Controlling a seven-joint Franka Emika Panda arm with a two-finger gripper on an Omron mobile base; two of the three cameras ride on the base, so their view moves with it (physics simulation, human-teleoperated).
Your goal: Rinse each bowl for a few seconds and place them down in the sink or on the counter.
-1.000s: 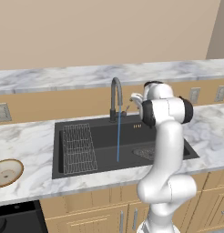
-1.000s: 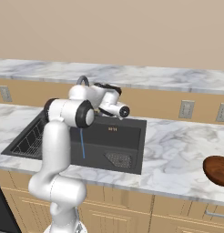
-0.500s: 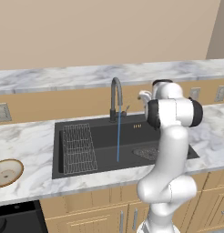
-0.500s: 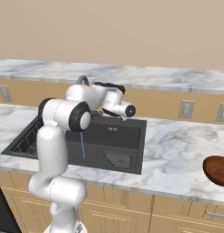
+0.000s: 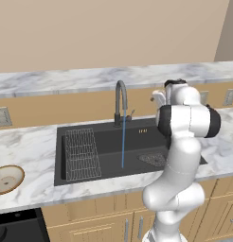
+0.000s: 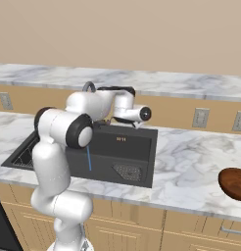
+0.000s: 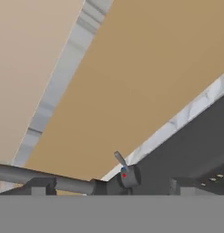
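The arm [image 5: 184, 142] hides the sink's [image 5: 104, 163] right end.

So the wide black rectangular sink [image 5: 109, 151] sits sunk into the white marble surface [image 5: 28, 142], with the dark gooseneck tap [image 5: 120, 101] at its back edge and the wire rack [image 5: 82, 152] in its left part. The tan shallow bowl [image 5: 7, 178] is on the surface well left of the sink; the reddish-brown bowl [image 6: 234, 183] sits well right of it. The raised marble ledge [image 5: 90, 78] runs behind everything.
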